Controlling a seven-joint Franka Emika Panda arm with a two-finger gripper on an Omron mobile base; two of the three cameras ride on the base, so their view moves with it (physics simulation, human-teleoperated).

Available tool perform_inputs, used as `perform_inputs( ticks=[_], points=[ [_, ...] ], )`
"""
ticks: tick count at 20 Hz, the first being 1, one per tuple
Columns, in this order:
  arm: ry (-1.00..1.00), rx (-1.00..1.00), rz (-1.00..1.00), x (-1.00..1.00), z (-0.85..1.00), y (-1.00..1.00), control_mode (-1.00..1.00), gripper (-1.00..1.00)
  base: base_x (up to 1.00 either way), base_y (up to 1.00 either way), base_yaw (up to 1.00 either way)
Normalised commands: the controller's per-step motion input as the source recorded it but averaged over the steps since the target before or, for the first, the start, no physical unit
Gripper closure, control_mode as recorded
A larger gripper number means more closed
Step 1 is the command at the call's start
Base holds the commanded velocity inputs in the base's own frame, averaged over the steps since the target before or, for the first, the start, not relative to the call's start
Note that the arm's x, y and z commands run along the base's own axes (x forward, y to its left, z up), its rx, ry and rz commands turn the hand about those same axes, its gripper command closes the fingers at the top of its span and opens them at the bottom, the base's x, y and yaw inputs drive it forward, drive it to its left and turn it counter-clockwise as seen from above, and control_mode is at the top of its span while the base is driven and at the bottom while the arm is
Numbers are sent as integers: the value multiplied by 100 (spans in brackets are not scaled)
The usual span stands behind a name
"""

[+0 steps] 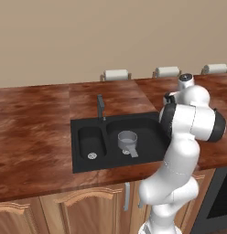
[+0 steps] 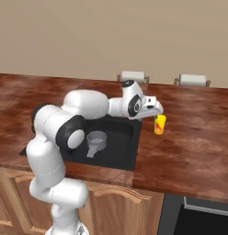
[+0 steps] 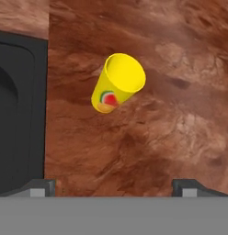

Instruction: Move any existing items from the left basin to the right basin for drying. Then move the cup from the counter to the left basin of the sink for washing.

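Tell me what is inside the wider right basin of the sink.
A grey saucepan sits in the right basin, its handle pointing toward the front edge. The basin's right part is covered by the arm in the left base view.

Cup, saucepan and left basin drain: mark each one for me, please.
cup [image 3: 116,85]: hand view, on its yellow side wall just below the rim.
saucepan [image 1: 127,137]: left base view, inside its round grey bowl, in the right basin.
left basin drain [image 1: 92,156]: left base view, on the round silver disc.
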Motion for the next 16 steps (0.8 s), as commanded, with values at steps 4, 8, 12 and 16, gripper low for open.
perform_inputs(
  ticks=[4,8,12,16],
  points=[
    [0,0,0,32,0,-3,-100,-100,0,0,0],
    [0,0,0,35,-3,-6,-100,-100,0,0,0],
    [0,0,0,22,-13,-7,-100,-100,0,0,0],
    [1,0,0,19,-22,-9,-100,-100,0,0,0]
  ],
)
